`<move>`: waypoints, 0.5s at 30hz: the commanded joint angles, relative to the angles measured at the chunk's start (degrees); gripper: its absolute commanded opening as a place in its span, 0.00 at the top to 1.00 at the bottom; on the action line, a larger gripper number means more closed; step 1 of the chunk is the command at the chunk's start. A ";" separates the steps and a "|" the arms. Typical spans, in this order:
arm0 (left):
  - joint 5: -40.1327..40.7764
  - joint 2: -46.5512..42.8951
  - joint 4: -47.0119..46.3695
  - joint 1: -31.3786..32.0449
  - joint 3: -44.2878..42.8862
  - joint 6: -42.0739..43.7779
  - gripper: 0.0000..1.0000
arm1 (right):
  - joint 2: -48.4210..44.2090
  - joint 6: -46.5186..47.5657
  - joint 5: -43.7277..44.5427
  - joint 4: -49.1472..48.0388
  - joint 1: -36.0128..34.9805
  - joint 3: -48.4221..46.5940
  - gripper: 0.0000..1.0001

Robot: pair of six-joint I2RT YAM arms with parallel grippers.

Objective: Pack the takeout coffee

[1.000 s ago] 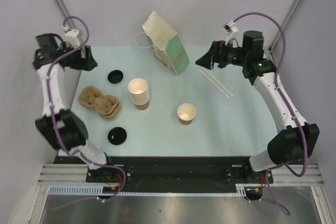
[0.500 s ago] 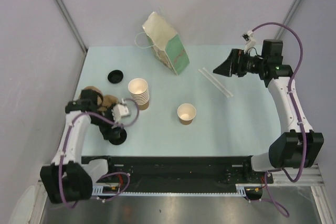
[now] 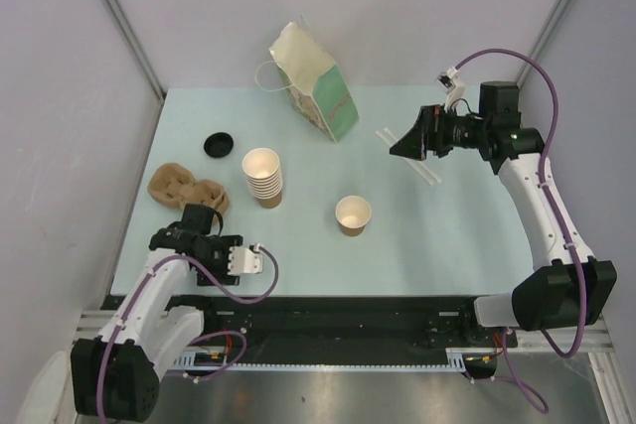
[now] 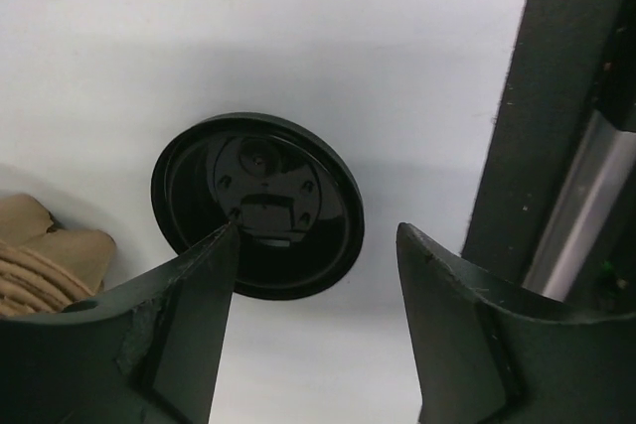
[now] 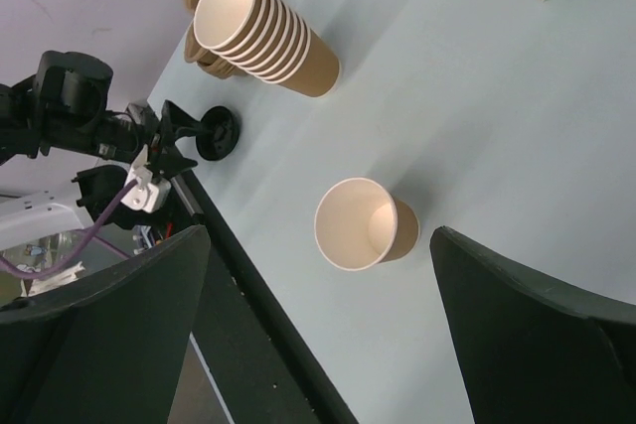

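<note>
The takeout coffee cup [image 3: 353, 213], small, brown and cream inside, stands lidless in the middle of the table. From the right wrist the cup [image 5: 363, 223] shows between the wide-apart fingers, far below. My right gripper [image 3: 402, 141] hovers open, high over the back right, and my right gripper [image 5: 320, 233] holds nothing. A round black lid [image 4: 256, 206] lies flat near the front left edge. My left gripper [image 4: 318, 235] hangs open just above it, left fingertip over the lid's rim. In the top view my left gripper [image 3: 207, 245] hides that lid.
A stack of nested brown cups [image 3: 263, 178] stands left of centre, a pulp carrier [image 3: 184, 188] beside it. A second black lid [image 3: 219, 144] lies behind the carrier. A paper bag [image 3: 313, 81] lies tipped at the back, with two straws [image 3: 407, 158] to its right. The table's black front rail [image 4: 556, 126] runs close by.
My left arm swung from the back left corner down to the front left, over the near lid. My right gripper drew back to the right, then came left again.
</note>
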State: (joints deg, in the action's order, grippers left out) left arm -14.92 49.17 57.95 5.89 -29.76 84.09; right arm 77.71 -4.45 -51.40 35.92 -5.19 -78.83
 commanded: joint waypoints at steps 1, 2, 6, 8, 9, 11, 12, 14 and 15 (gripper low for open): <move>2.61 2.76 -7.93 1.23 2.07 2.65 0.32 | -0.46 0.23 0.16 -0.68 -0.43 -0.01 0.00; 2.79 3.30 -8.47 1.23 2.16 3.00 0.36 | -0.54 0.23 0.24 -0.59 -0.35 -0.01 0.00; 2.79 4.36 -8.91 1.93 2.51 3.62 0.53 | -0.72 0.84 0.25 -0.33 -0.26 -0.01 0.00; 2.00 2.70 -7.07 2.98 2.60 4.49 0.63 | -0.63 1.81 0.16 0.29 0.36 -0.01 0.00; 1.91 1.91 -5.32 3.42 2.86 5.02 0.66 | -0.46 2.42 -0.10 0.64 0.53 -0.10 0.00; 1.56 -1.42 -3.73 5.08 3.04 6.69 0.77 | -0.28 3.83 -0.72 1.52 1.76 -0.19 0.00; 1.38 -2.75 -2.42 5.88 3.13 6.96 0.81 | -0.37 3.92 -0.98 1.78 2.20 -0.27 0.00; -0.19 -6.08 -0.92 8.50 2.52 7.05 0.94 | -0.89 4.01 -1.69 2.22 3.61 -0.54 0.00; -0.98 -6.97 0.57 9.74 0.95 6.53 0.97 | -1.50 4.10 -1.78 2.31 3.87 -0.63 0.01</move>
State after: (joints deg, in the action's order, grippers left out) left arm -12.34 46.70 53.52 11.62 -26.96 88.27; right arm 77.73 -2.24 -51.75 37.15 -3.09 -78.70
